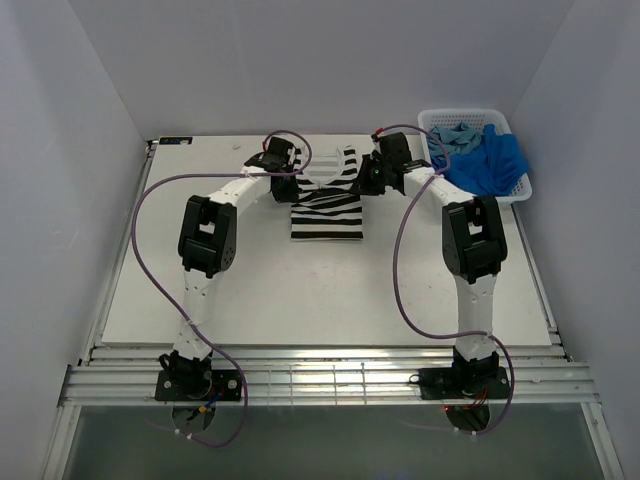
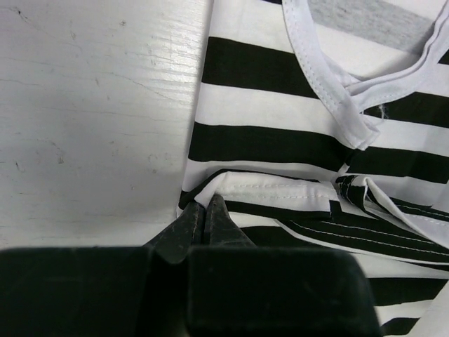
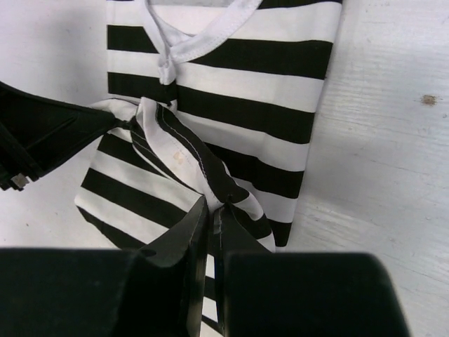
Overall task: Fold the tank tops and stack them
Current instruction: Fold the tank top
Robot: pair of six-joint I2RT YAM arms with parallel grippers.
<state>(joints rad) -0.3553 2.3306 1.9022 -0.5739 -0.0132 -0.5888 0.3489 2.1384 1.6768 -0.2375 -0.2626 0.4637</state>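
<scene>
The black-and-white striped tank top (image 1: 327,205) lies in the upper middle of the top view, on the white table (image 1: 300,290), its lower part flat and squared, its middle bunched between the two arms. In the left wrist view, the left fingers (image 2: 186,228) are pressed together on a white-hemmed edge of the striped cloth at lower centre of the frame. In the right wrist view, the right fingers (image 3: 184,235) are likewise pinched narrow on a raised fold of the same top. At the upper right of the top view, the white lattice basket (image 1: 462,112) holds the royal blue tank top (image 1: 490,160) and the teal tank top (image 1: 452,135).
</scene>
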